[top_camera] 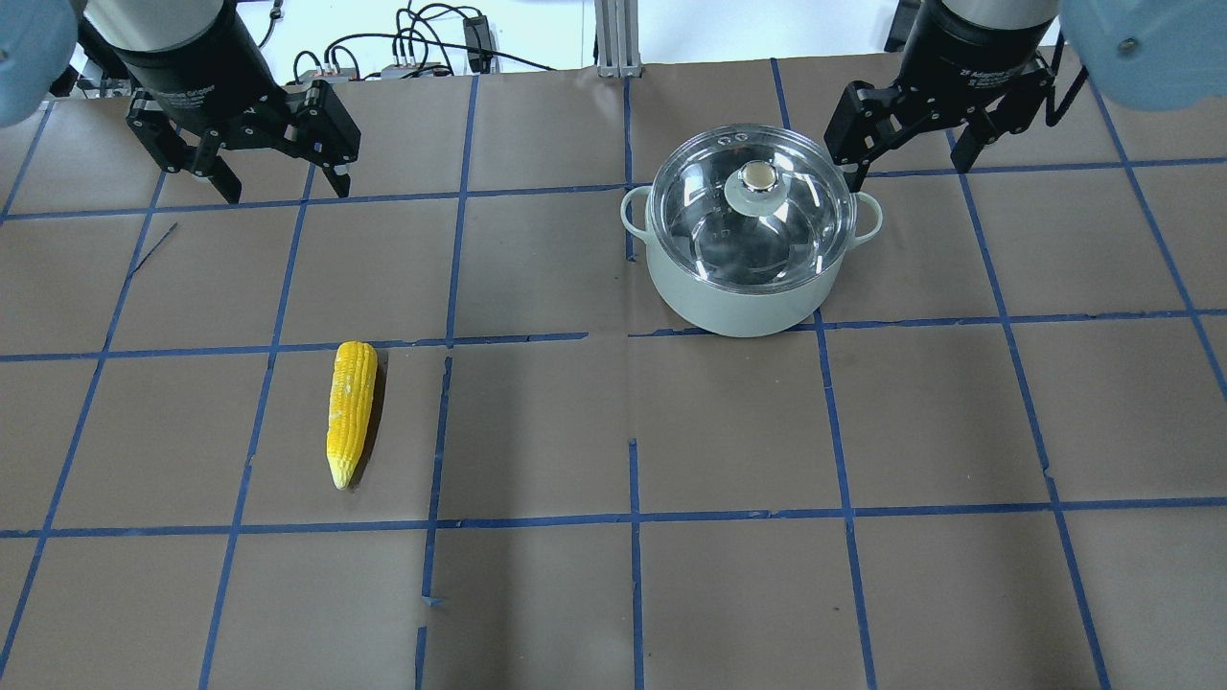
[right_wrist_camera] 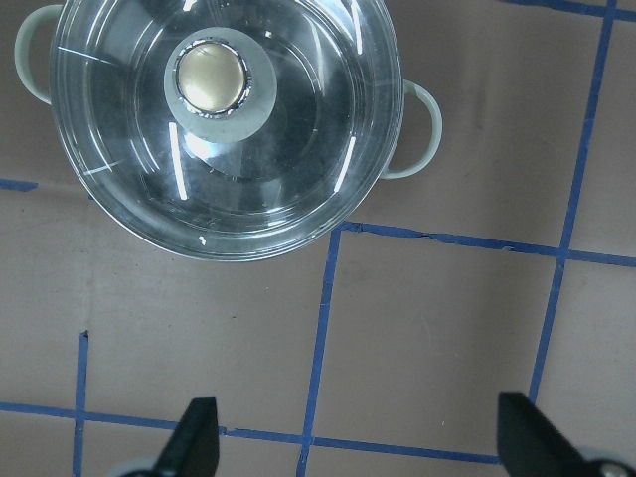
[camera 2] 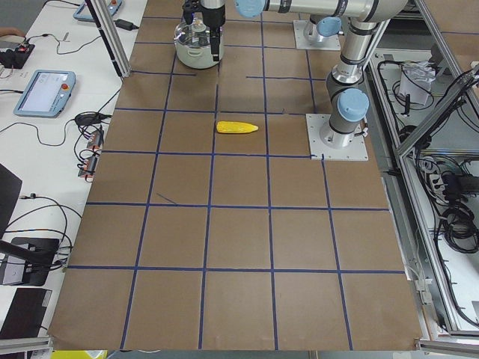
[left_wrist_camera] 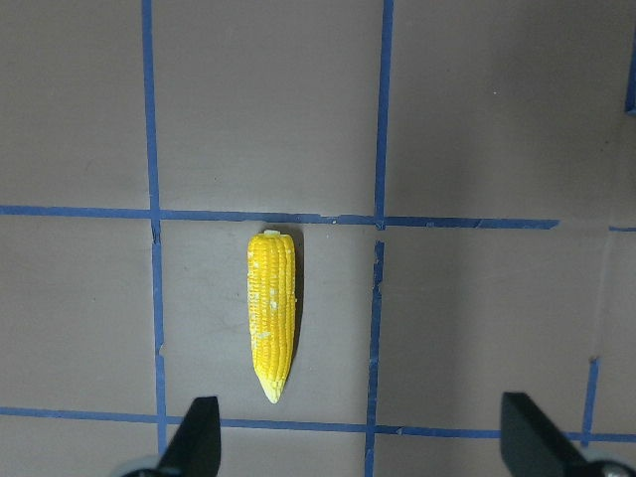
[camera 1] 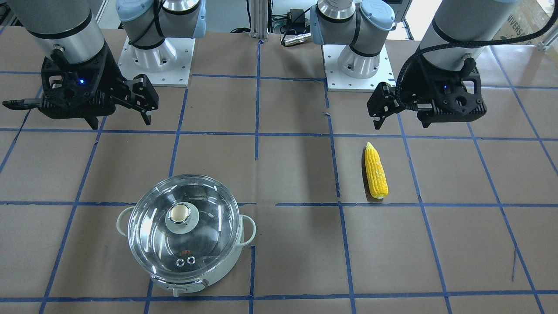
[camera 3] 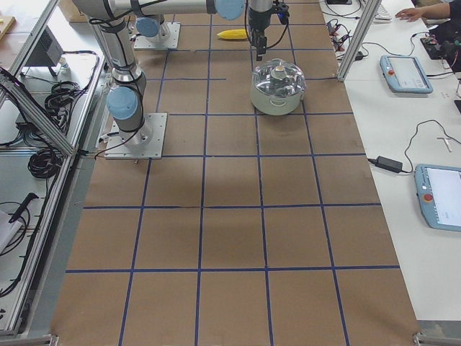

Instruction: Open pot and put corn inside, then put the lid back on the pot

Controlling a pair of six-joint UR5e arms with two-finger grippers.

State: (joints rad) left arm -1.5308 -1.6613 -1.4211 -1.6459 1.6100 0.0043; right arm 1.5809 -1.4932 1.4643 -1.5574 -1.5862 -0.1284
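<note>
The pot stood on the robot's right half of the desk. The glass lid was seated on its rim, so the opening step had not begun. The corn lay flat on the robot's left half, well apart from the pot, untouched.

Both arms hung above the desk with nothing in them. The left pincer was spread wide and empty, and the right pincer was spread wide and empty too.

The right arm was plainly the nearer one to the pot, and the left arm to the corn. Lifting the lid would likely fall to the right arm.

That move turned on the lid's knob. In the right wrist view it sat up and to the left of the midpoint between the two fingertips. The pincer was therefore not yet centred over it. It would probably need to shift that way before coming down to pinch the knob.

The corn's long axis ran toward and away from the robot, with the pointed tip nearest the robot. In the left wrist view the cob ran up the picture while the fingertips stood left and right. Their closing line therefore crossed the cob's length, which should suit a grasp across its width. The cob lay ahead of the pincer and left of its midpoint.
</note>
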